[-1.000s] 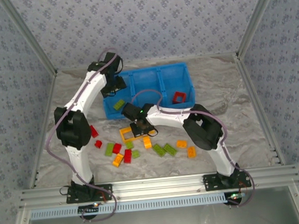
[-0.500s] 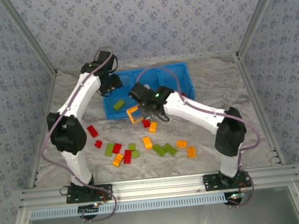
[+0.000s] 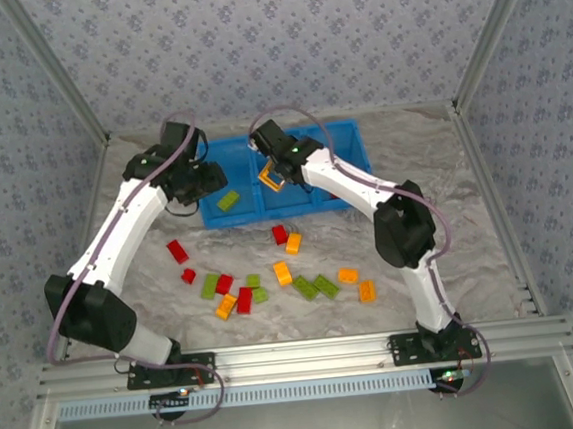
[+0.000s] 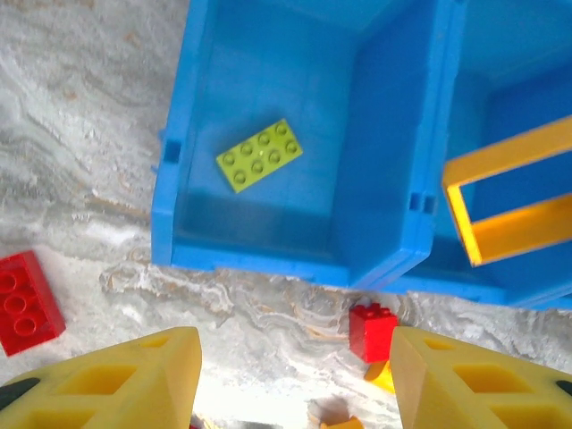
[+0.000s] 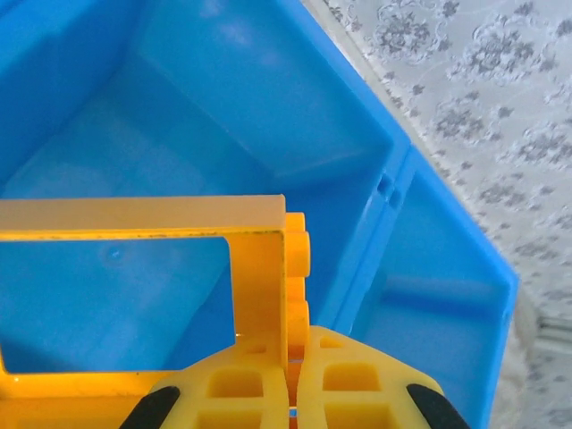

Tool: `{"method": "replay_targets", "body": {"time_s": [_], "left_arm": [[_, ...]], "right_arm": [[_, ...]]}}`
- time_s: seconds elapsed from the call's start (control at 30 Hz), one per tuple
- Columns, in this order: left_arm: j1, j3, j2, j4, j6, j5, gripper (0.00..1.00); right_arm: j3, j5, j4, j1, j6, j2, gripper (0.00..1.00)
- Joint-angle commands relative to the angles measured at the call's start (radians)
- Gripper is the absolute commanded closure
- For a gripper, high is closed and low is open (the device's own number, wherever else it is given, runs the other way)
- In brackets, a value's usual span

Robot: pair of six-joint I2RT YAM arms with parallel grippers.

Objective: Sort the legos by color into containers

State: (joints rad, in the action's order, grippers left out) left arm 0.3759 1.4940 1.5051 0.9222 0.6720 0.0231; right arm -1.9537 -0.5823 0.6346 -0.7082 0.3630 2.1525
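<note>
The blue bin (image 3: 350,134) lies at the back of the table, its containers side by side. One lime green lego (image 3: 228,200) (image 4: 259,155) rests in the left container. My right gripper (image 3: 275,168) (image 5: 293,380) is shut on one side of the orange frame (image 3: 269,182) (image 5: 259,268) (image 4: 514,192), held above the middle container. My left gripper (image 3: 207,184) (image 4: 295,384) hangs open and holds nothing, over the table by the bin's front left corner. Red, orange and green legos lie loose in front of the bin, among them a small red one (image 4: 373,331) (image 3: 280,234).
The loose bricks spread from a red one (image 3: 177,251) (image 4: 27,304) on the left to an orange one (image 3: 366,291) on the right. Metal posts and patterned walls close in the marbled table (image 3: 447,210). The right arm crosses over the bin's right part.
My right gripper lifted the orange frame off the table and carried it back over the bin. The left arm's elbow swung out to the left.
</note>
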Motion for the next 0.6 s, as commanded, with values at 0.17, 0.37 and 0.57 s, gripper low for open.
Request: {"method": "replay_targets", "body": {"time_s": [0.17,0.37,0.57], "left_arm": [[0.008,-0.012,-0.107,0.067,-0.002,-0.027,0.41],[0.007,-0.048,-0.143,0.070,0.004,-0.061,0.41],[0.008,-0.082,-0.184,0.072,0.003,-0.069,0.41]], "right_arm": [[-0.123,-0.046,-0.148,0.012,0.308,0.156,0.96],[-0.181,-0.018,-0.152,0.028,0.349,0.243,0.90],[-0.186,0.093,-0.077,0.065,0.295,0.257,0.85]]}}
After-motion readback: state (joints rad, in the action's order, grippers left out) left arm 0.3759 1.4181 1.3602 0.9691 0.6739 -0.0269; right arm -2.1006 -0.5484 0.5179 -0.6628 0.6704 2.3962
